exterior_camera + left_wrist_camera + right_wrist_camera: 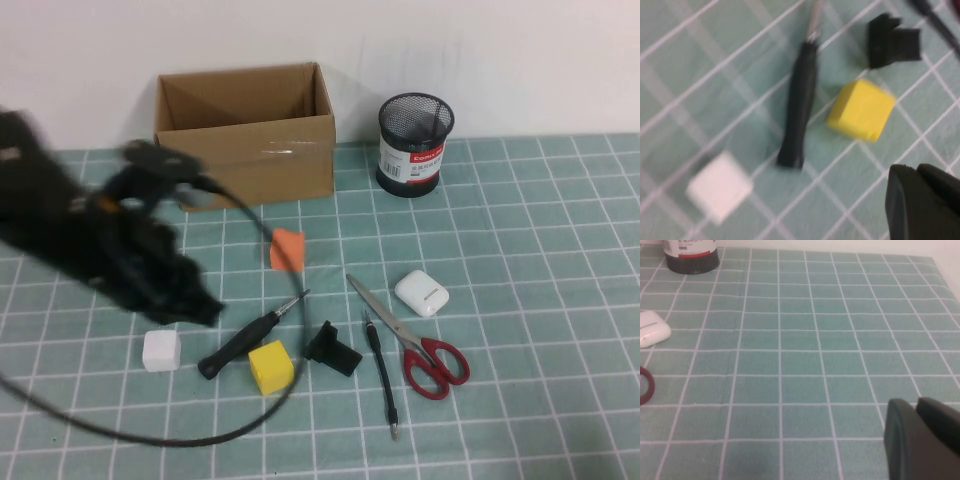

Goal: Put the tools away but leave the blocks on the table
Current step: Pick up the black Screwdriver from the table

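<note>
The thick black-handled screwdriver [245, 345] lies on the table [540, 250] between the white cube [161, 350] and the yellow cube [271, 366]. My left gripper [195, 303] hovers just above and left of its handle, shut and empty. The left wrist view shows the screwdriver [799, 105], yellow cube [861, 110], white cube [719, 186] and gripper [920, 200]. The thin screwdriver [381, 375] and red-handled scissors [410, 335] lie to the right. The orange cube [287, 249] sits further back. My right gripper [917, 440] is shut over bare table, outside the high view.
An open cardboard box [250, 130] stands at the back left and a black mesh cup [414, 145] at the back centre. A black bracket [332, 348] lies by the yellow cube. A white case [422, 293] sits near the scissors. A black cable [150, 435] loops across the front left.
</note>
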Robot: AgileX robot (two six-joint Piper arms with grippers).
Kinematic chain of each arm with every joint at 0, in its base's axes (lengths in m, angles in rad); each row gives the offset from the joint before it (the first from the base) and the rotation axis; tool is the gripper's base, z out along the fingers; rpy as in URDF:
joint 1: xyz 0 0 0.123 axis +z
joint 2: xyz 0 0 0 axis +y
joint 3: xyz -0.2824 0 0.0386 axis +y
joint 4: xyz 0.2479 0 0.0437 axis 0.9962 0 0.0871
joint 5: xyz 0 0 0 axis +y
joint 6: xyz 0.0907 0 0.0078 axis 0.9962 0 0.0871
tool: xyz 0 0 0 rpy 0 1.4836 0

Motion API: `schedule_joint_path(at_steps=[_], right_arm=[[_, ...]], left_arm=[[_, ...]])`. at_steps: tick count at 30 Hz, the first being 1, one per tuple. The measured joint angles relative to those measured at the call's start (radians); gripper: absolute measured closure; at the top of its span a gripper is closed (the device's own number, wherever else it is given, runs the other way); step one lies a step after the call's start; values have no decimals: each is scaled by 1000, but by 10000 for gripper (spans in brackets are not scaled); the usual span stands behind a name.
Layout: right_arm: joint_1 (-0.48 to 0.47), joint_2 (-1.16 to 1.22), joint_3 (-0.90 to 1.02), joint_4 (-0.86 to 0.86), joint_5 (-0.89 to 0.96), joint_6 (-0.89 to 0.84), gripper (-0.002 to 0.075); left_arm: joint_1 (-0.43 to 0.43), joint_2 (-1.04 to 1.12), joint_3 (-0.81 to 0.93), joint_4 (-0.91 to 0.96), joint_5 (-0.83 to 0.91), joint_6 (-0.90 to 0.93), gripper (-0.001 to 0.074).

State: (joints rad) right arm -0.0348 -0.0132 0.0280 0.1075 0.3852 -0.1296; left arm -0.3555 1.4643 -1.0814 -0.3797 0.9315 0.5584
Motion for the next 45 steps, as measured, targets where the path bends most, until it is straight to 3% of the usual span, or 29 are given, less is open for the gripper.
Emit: schedule_joint_path(at_steps=[6, 13, 17, 37, 45], right_arm=[[0, 0, 0, 0, 0, 0, 733], [0, 0, 0, 0, 0, 0, 734], [0, 0, 0, 0, 0, 0, 733], [0, 0, 0, 0, 0, 0, 733], [0, 0, 0, 0, 0, 0, 734]], left_arm=[[-66, 120, -91, 19, 4, 65, 724], [-67, 239, -97, 26, -86, 141, 470], [-67, 301, -97, 26, -150, 155, 426], [-71, 437, -106, 34, -196, 236, 421], [-108, 457, -110, 148, -221, 226, 565]])
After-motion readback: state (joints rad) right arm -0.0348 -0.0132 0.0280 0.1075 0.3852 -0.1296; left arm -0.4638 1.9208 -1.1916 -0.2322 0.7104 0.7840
